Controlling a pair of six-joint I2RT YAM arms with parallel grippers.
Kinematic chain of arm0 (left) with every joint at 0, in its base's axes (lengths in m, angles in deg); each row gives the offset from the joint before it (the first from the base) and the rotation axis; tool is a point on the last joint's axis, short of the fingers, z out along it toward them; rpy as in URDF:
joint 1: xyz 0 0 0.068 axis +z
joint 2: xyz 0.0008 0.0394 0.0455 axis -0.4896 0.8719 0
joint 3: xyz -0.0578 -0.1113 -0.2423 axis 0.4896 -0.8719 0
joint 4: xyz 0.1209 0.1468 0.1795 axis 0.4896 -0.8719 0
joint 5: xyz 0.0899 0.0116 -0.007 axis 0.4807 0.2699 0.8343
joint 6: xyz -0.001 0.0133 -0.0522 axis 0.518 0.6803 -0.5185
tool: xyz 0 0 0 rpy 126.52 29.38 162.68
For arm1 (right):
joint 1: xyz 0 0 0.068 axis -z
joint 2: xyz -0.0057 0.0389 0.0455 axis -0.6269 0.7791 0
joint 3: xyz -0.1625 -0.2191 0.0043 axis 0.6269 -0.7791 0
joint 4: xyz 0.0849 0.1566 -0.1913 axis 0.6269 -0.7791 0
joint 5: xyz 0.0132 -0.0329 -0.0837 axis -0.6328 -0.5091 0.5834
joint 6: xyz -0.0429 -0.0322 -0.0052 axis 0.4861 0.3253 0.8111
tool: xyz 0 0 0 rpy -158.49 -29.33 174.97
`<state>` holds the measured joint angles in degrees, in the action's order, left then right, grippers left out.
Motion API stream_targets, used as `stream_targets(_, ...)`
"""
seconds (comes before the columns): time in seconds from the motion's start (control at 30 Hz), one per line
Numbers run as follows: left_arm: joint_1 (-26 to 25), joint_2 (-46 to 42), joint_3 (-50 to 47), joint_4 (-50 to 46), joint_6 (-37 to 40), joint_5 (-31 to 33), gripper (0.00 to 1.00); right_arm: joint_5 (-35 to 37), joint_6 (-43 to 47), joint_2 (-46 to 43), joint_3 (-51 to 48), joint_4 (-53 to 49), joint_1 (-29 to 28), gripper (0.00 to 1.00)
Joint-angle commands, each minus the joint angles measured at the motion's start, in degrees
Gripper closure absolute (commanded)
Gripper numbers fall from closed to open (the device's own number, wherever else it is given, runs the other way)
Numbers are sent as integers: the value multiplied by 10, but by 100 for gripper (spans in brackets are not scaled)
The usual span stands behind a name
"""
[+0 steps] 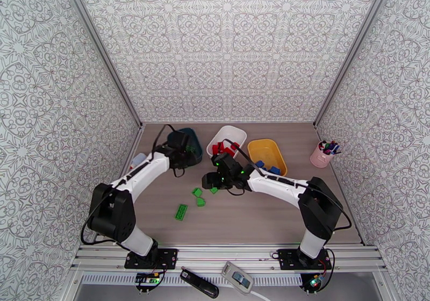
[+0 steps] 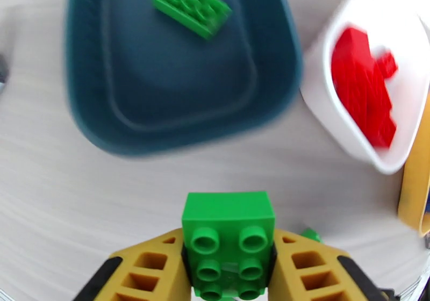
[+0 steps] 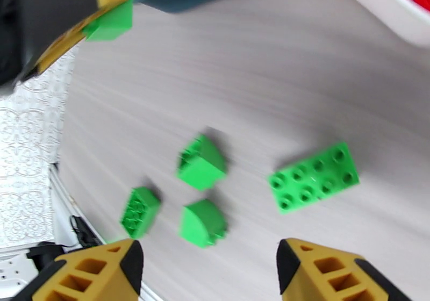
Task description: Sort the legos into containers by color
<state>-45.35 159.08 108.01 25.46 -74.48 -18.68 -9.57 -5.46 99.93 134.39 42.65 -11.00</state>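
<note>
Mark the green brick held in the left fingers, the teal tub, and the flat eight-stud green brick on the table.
held green brick (image 2: pixel 227 245): left wrist view, studded face.
teal tub (image 2: pixel 177 81): left wrist view, bare floor.
eight-stud green brick (image 3: pixel 314 177): right wrist view, studded top.

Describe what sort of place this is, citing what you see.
Probably a robot test booth: patterned panel walls enclose a table, with a left arm and right arm bolted to a metal rail.

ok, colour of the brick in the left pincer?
Green; the brick shows best in the left wrist view.
</note>
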Motion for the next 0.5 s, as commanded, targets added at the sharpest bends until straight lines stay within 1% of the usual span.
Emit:
stream_targets(0.0, 30, 31, 58, -29, 45, -15, 60, 13, 3, -20, 10, -24, -3, 30)
stream_targets(0.07, 44, 55, 86, -35, 54, -18, 58, 27, 6, -31, 3, -34, -3, 30)
stream_targets(0.17, 59, 91, 124, -45, 62, -20, 50, 47, 9, -48, -9, -53, -2, 30)
stream_targets(0.23, 60, 99, 136, -50, 64, -17, 41, 60, 11, -60, -22, -64, -2, 29)
stream_targets(0.33, 54, 85, 130, -45, 64, -14, 32, 82, 14, -79, -43, -77, 2, 25)
stream_targets(0.47, 38, 45, 87, -26, 64, -15, 28, 93, 15, -99, -73, -79, 13, 22)
